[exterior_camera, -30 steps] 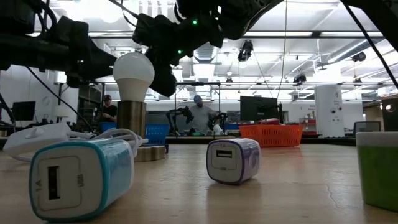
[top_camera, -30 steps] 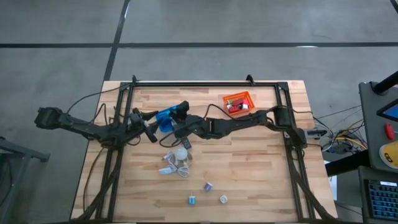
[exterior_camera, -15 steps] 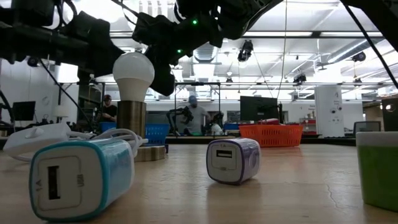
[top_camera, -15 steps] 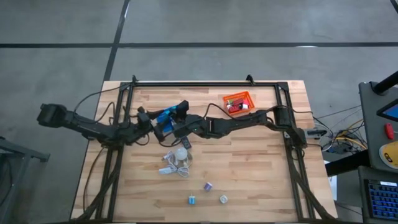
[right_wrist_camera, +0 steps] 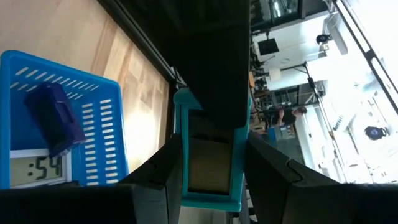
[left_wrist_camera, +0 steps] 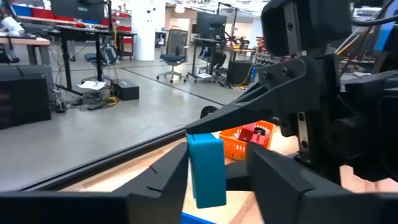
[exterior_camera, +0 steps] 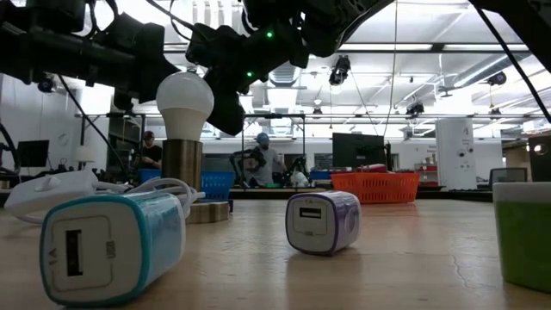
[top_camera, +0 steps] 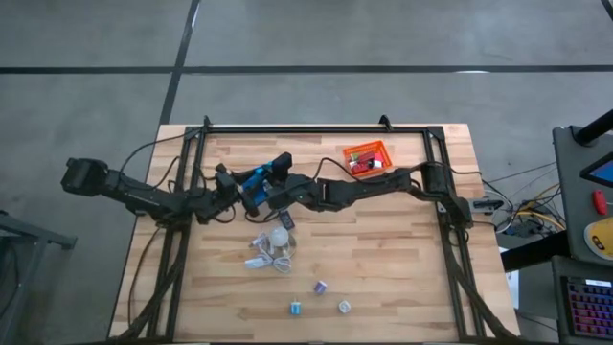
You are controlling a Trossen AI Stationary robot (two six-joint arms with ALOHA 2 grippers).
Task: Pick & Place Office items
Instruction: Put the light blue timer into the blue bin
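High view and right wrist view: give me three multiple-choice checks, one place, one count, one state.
1. The clock display lies: A in the blue basket; B in the orange basket; C beside the bulb.
2. Small cubes on the near side of the table: A two; B three; C five.
3. Right gripper: A open, empty; B shut on the bulb; C shut on a teal-framed piece.
1A, blue mesh surrounds it; 2B, three stand apart there; 3C, both fingers press it.

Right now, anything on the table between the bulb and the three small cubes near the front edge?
High view: only the bulb's white cord beside it, then bare wood to the cubes.
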